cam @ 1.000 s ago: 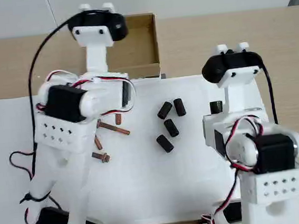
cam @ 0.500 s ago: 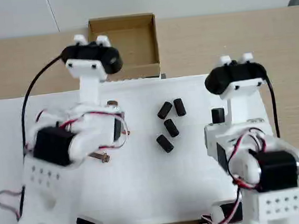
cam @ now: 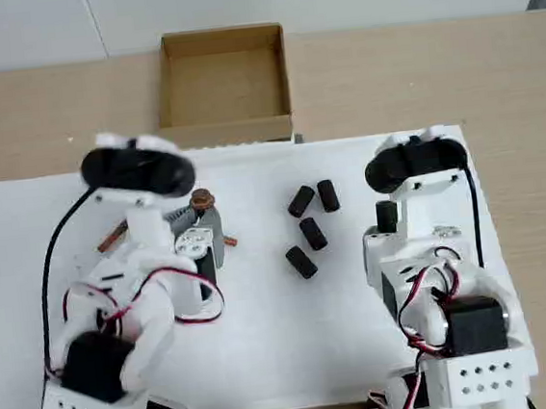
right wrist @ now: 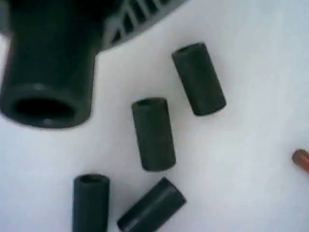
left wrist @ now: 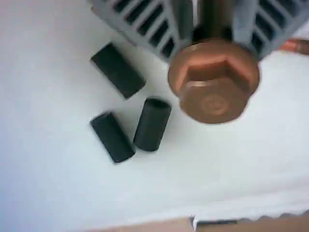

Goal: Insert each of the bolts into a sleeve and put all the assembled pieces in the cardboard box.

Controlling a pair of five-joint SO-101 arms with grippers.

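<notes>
Left gripper point(cam: 204, 226): closed tight on a bolt point(left wrist: 214, 82). The shank is pinched between the grey jaws and the hex head is clear of them, facing my wrist cam. From the high cam it sits over the sheet point(cam: 269, 360), left of the sleeve cluster and well short of the box point(cam: 230, 131).

Right gripper point(cam: 390, 230): clamped on a sleeve point(right wrist: 48, 72), open bore toward its wrist cam. It's just right of the cluster, over the sheet.

Four loose sleeves point(cam: 313, 233) lie on their sides on the sheet between the two grippers. Two are side by side nearer the box and two nearer the arm bases. They're bunched close, and I can't tell if any touch.

A second bolt point(cam: 114, 239) lies on the sheet on the outer side of the left arm, partly hidden by it. A copper tip pokes out just beside the left gripper. I take it for a third bolt point(cam: 229, 240), mostly hidden.

The box is open-topped and sits on the table point(cam: 522, 74), just past the sheet's far edge. I see its bare cardboard floor. The held bolt and held sleeve are well apart, with the cluster between them.
</notes>
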